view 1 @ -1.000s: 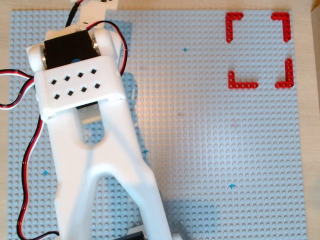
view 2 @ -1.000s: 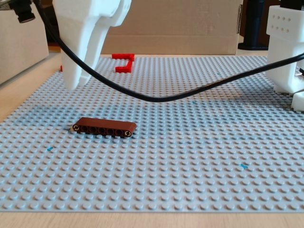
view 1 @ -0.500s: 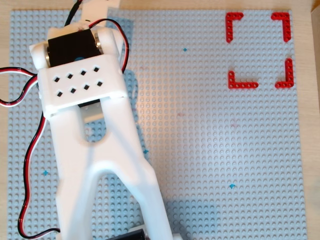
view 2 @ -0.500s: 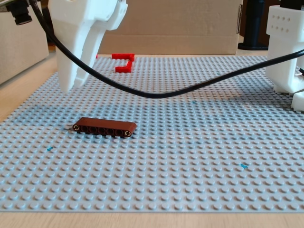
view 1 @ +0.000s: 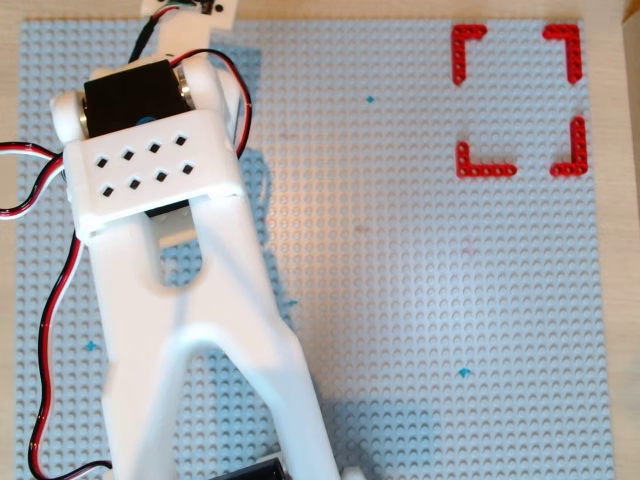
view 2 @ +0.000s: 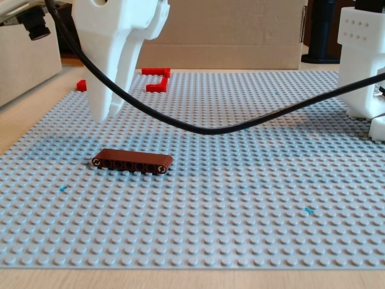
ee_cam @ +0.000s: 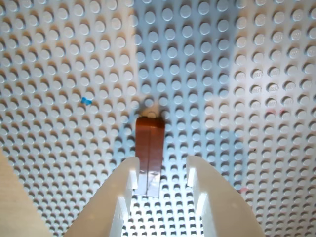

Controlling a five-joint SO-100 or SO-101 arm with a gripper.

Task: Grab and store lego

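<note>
One lego (view 2: 132, 161) – four red corner pieces (view 1: 467, 51) – one baseplate (view 1: 400, 300).

We see a pale wooden counter (view 2: 24, 129) under a large grey studded baseplate (view 2: 240, 180). Behind it stands a brown cardboard wall (view 2: 234, 33), with a beige box (view 2: 24, 66) at the left. Warm light falls across the baseplate in the overhead view, casting soft shadows.

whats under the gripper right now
The brown lego lies flat on the grey baseplate, between the open gripper fingers but below them. In the overhead view the arm hides it.
</note>
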